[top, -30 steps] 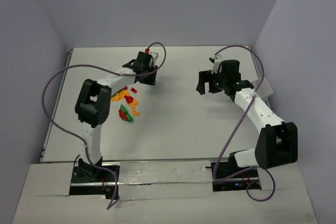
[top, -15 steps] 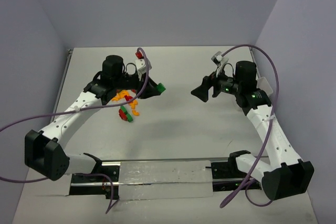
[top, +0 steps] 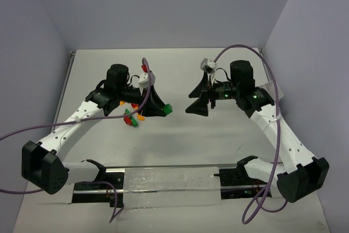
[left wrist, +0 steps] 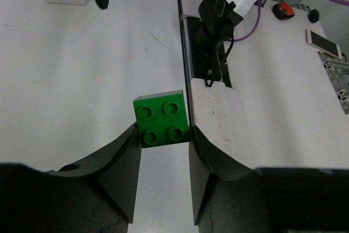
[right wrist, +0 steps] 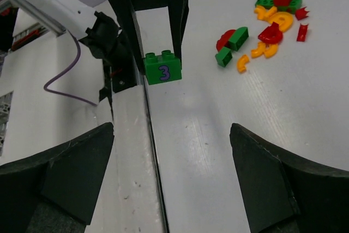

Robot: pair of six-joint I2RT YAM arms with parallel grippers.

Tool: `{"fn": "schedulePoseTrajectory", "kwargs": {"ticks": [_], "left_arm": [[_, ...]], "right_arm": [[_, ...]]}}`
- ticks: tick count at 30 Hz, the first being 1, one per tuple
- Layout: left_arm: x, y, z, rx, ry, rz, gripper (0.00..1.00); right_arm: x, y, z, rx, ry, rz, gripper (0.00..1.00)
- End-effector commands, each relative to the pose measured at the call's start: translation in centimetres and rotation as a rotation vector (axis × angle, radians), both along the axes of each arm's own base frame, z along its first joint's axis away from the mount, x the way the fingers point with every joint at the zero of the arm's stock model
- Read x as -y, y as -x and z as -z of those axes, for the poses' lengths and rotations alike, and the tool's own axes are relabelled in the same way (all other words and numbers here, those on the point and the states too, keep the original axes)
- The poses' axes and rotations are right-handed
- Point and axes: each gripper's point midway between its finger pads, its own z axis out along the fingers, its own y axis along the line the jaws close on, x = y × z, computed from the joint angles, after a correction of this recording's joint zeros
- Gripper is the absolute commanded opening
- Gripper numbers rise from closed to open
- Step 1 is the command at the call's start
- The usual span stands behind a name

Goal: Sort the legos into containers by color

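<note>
Green lego (left wrist: 162, 118) — pinched between left gripper (left wrist: 163, 137) fingertips.

Left arm (top: 71, 125) and right arm (top: 286, 140) are white with black joints, black left pincer (top: 162, 110) and right pincer (top: 195, 101), purple cables (top: 240, 46).

Lego (top: 167, 109) (left claw (top: 163, 111)) nearer right claw (top: 192, 102)

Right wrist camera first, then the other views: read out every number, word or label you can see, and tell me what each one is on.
"3": a dark numeral on the side of the green lego brick that the left pincer holds.
Loose legos: no print that I can make out.
No other text, brand or sign can be read in any view.
</note>
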Motion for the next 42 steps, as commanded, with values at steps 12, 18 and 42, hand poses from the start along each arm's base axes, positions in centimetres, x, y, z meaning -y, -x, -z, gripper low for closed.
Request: {"fn": "schedulePoseTrajectory", "kwargs": {"ticks": [12,18,42], "left_arm": [[0.9,1.9,-2.4,-0.072,0.067,0.075,0.00],[1.1,2.1,-2.3,-0.077,0.066,0.087,0.00],[1.7,1.7,-1.7,-0.093,0.055,0.085,0.00]], "right_arm": [[-3.5,1.0,-1.2,-0.091,-0.027,-0.144,0.83],[-4.7,1.4,-1.0,-0.223,-0.053,-0.208,0.75],[-6.3,2.9,-0.8,-0.268,-0.049,-0.328,0.64]]}}
